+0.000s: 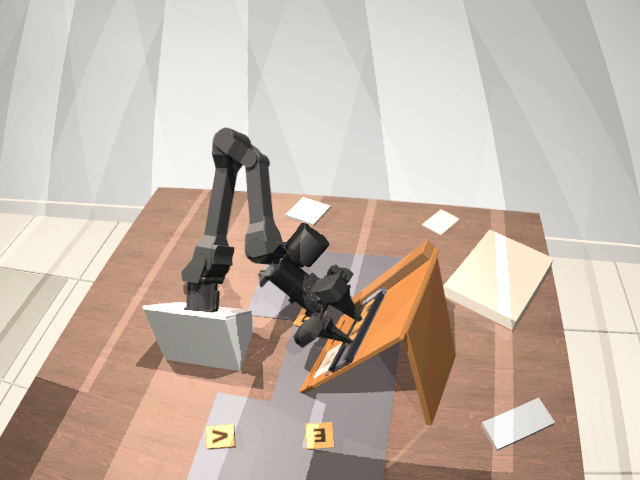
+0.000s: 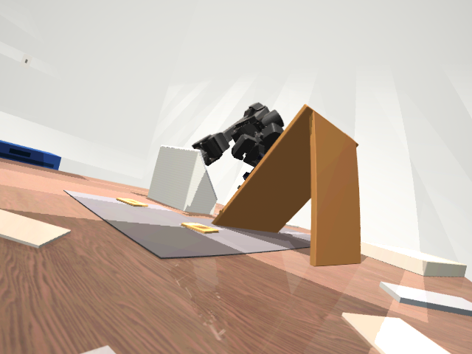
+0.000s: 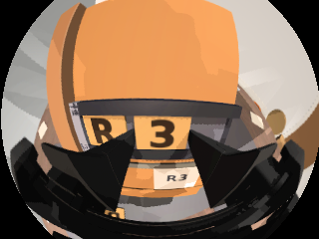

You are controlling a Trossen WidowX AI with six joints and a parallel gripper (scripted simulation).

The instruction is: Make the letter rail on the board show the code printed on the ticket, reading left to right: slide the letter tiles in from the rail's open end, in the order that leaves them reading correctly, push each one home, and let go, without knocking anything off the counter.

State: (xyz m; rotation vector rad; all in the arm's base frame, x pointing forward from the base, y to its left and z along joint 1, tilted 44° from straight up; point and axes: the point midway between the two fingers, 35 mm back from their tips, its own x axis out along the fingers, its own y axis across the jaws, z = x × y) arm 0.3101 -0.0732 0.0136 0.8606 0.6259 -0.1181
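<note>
The orange board (image 1: 408,299) (image 2: 282,190) (image 3: 155,55) carries a dark letter rail (image 1: 369,322) (image 3: 159,108). In the wrist view the R tile (image 3: 102,130) sits at the rail's left. The 3 tile (image 3: 161,120) is in the rail just right of it, with a narrow gap between them. My gripper (image 1: 355,330) (image 3: 162,133) is shut on the 3 tile, one finger at each side edge. The ticket (image 3: 160,178) below the rail reads R3. The board hides the fingertips in the exterior view.
A V tile (image 1: 220,436) (image 2: 131,201) and an E-like tile (image 1: 319,435) (image 2: 200,227) lie on the grey mat. Another tile (image 1: 299,320) (image 3: 115,213) lies near the board's foot, partly hidden. A thick cream block (image 1: 496,279) lies behind the board; flat plates (image 1: 518,423) lie around.
</note>
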